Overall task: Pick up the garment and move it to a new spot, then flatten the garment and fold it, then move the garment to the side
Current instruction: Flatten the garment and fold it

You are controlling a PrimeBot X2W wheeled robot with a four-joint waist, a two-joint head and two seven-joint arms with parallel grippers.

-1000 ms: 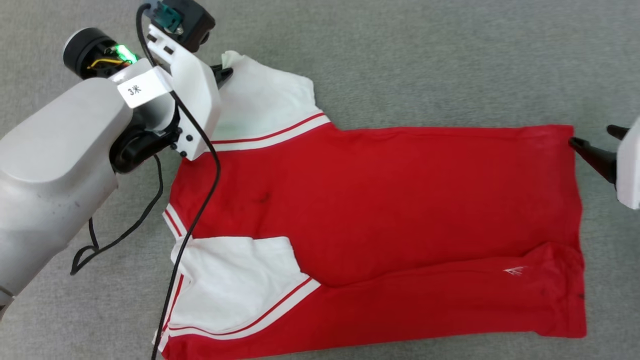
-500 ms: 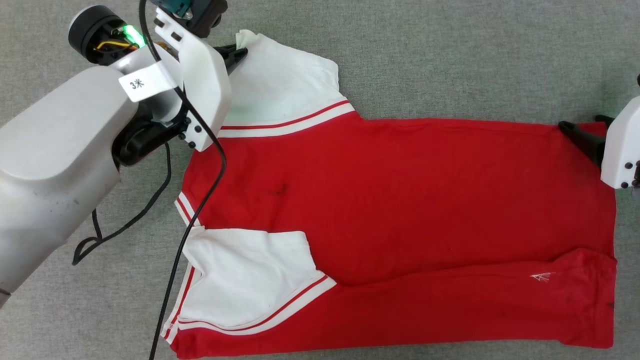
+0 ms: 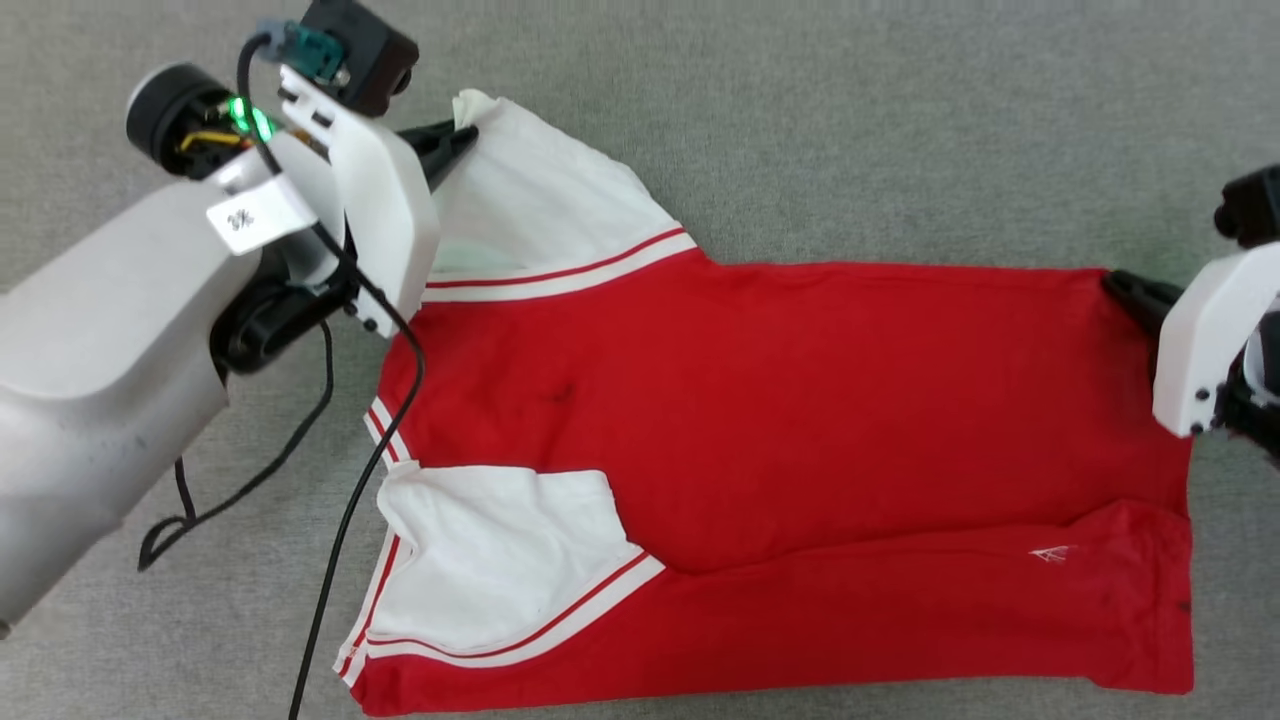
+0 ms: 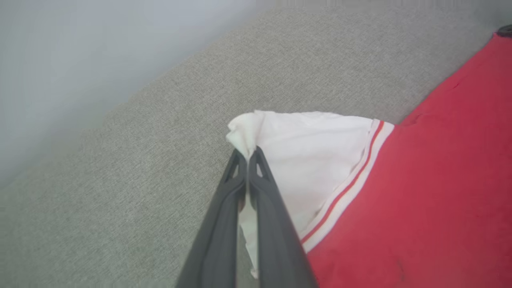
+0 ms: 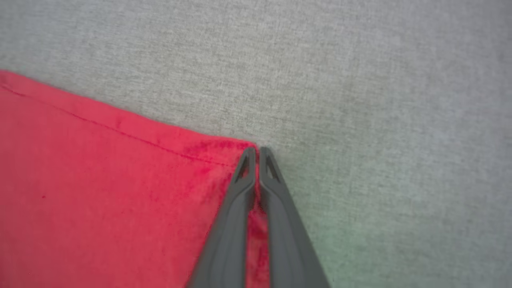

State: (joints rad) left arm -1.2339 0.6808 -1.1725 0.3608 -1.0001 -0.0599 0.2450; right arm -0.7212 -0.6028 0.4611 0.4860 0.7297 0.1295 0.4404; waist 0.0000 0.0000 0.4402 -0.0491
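The left gripper (image 3: 465, 135) pinches the tip of the upper white sleeve (image 3: 540, 200) of the shirt (image 3: 780, 400); the shirt lies spread across the grey surface (image 3: 900, 130). The right gripper (image 3: 1125, 290) is pressed together on its upper hem corner

The pale left arm (image 3: 100, 340) slanted in from the lower left of the head view, its white wrist (image 3: 385, 220) angled up and to the right. The left gripper (image 3: 462, 137) had its dark fingers (image 4: 224, 224) pressed together, pinching a white sleeve corner of the shirt (image 3: 760, 400). At the right edge, the right wrist (image 3: 1205, 330) tilted inward, and the right gripper (image 3: 1125, 288) was clamped tight on the shirt's red hem corner.
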